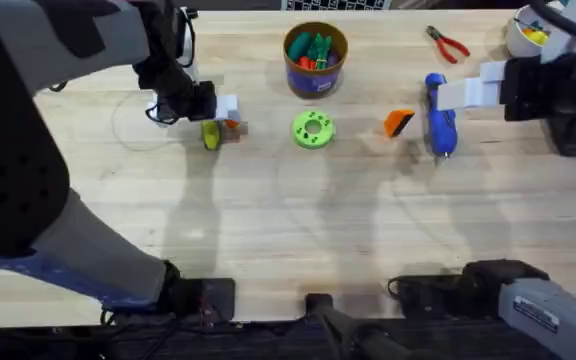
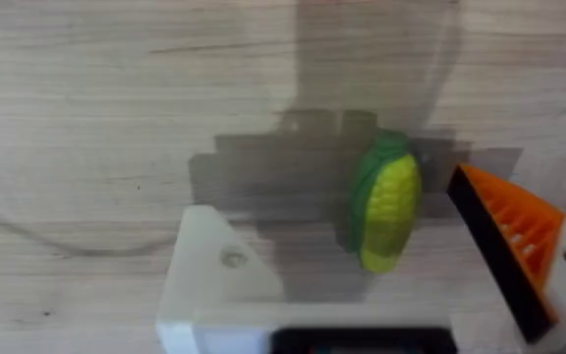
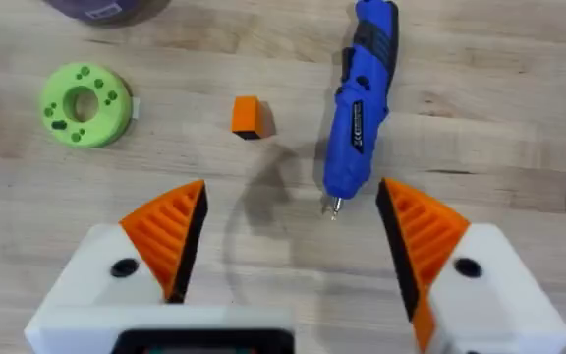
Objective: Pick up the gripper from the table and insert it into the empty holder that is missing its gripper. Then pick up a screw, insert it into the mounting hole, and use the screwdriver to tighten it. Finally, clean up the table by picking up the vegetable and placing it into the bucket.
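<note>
Over table's left side, left gripper (image 2: 381,285) held spread above vegetable (image 2: 386,211), one pad missing. Right gripper (image 3: 288,231) spread near screwdriver (image 3: 362,98), orange block (image 3: 247,115) untouched.

white blocky pincer (image 3: 283,246) mounts, orange ribbed pads, black screws.

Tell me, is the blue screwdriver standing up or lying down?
Lying down. The screwdriver rests flat along the wooden table, its metal tip near the table surface; the right end effector hangs open above it.
</note>
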Controlling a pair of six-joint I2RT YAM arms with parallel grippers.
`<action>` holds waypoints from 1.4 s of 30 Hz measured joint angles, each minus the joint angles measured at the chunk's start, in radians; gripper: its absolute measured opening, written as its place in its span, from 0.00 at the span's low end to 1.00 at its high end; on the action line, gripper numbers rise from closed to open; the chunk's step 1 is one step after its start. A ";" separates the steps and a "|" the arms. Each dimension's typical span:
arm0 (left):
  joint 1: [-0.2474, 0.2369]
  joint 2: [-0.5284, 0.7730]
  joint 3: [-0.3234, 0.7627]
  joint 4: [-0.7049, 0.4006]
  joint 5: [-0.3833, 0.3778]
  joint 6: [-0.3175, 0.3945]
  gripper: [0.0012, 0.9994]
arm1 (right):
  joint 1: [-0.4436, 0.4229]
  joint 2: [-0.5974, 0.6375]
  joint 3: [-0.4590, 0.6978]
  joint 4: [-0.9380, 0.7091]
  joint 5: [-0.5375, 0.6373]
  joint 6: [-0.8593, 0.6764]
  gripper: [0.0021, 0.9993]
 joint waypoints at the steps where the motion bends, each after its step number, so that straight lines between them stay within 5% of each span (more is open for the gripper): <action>1: 0.000 0.005 0.000 0.000 0.000 0.000 0.99 | 0.000 0.000 0.000 0.000 0.000 0.000 0.99; 4: 0.000 0.017 0.001 -0.001 0.001 0.000 0.94 | 0.000 0.000 0.000 0.000 0.000 0.000 0.99; 7: -0.002 0.018 0.004 0.000 0.001 0.000 0.79 | 0.000 0.000 0.000 0.000 0.000 0.000 0.99; 12: -0.009 0.017 0.014 0.000 0.012 0.002 0.06 | 0.000 0.000 0.000 0.000 0.000 0.000 0.99; 13: -0.009 0.017 0.015 0.000 0.011 0.006 0.02 | 0.000 0.000 0.000 -0.001 0.000 0.000 0.99; 28: -0.008 -0.026 0.014 -0.006 0.000 -0.002 0.02 | 0.000 0.000 0.000 -0.001 0.000 0.000 0.99; 42: -0.007 -0.491 0.014 -0.218 -0.048 -0.065 0.02 | 0.000 0.000 0.000 -0.001 0.000 0.000 0.99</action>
